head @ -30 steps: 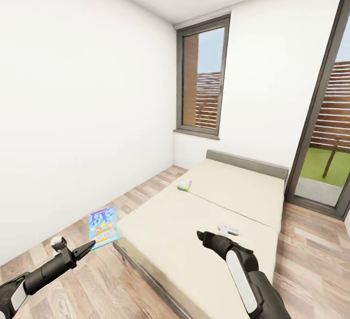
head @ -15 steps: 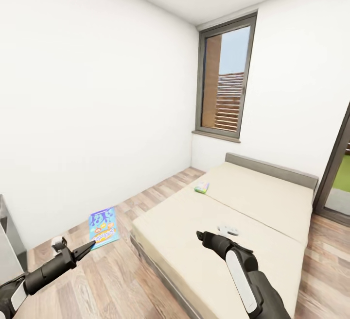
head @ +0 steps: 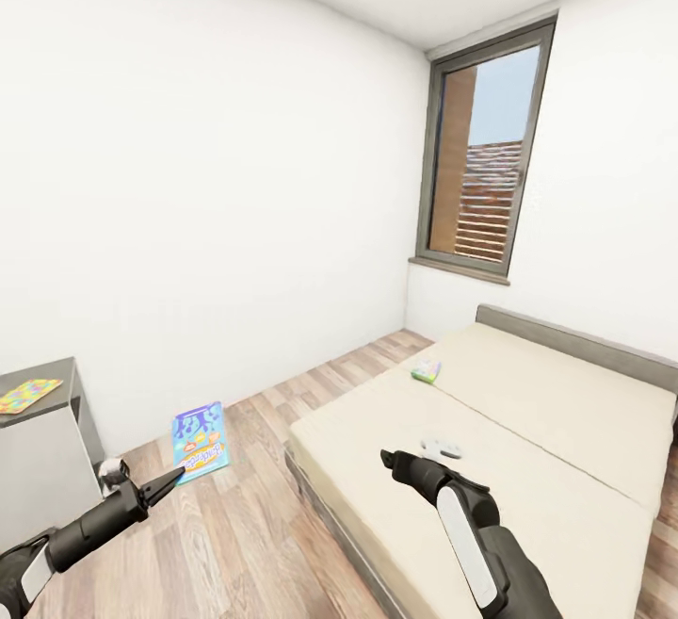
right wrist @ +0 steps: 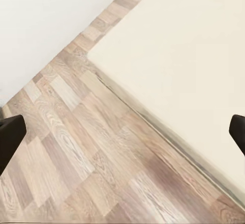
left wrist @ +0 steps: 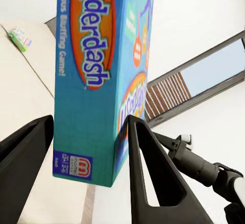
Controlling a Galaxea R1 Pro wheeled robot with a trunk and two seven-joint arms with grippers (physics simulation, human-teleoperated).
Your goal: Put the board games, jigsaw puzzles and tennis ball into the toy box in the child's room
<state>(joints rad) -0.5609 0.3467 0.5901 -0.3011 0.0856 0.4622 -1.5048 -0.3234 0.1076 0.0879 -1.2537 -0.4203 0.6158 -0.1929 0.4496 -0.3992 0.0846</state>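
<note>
Left: a puzzle (head: 28,396) lies on the grey counter (head: 42,454); the left hand (head: 166,481) grips the blue game box (left wrist: 97,75) by its lower edge. Box looks light, stiff, probably slick; a second game (head: 426,371) sits on the bed (head: 527,431). Right hand (head: 387,458) spread wide, empty.

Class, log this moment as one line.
left claw: holding blue board game | right claw: open, empty | second game: on bed

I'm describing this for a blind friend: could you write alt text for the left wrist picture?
The left gripper is shut on a blue board game box lettered "Balderdash", which stands between its two dark fingers. Behind it lie the beige bed with a small green game box, a window and the other arm.
</note>
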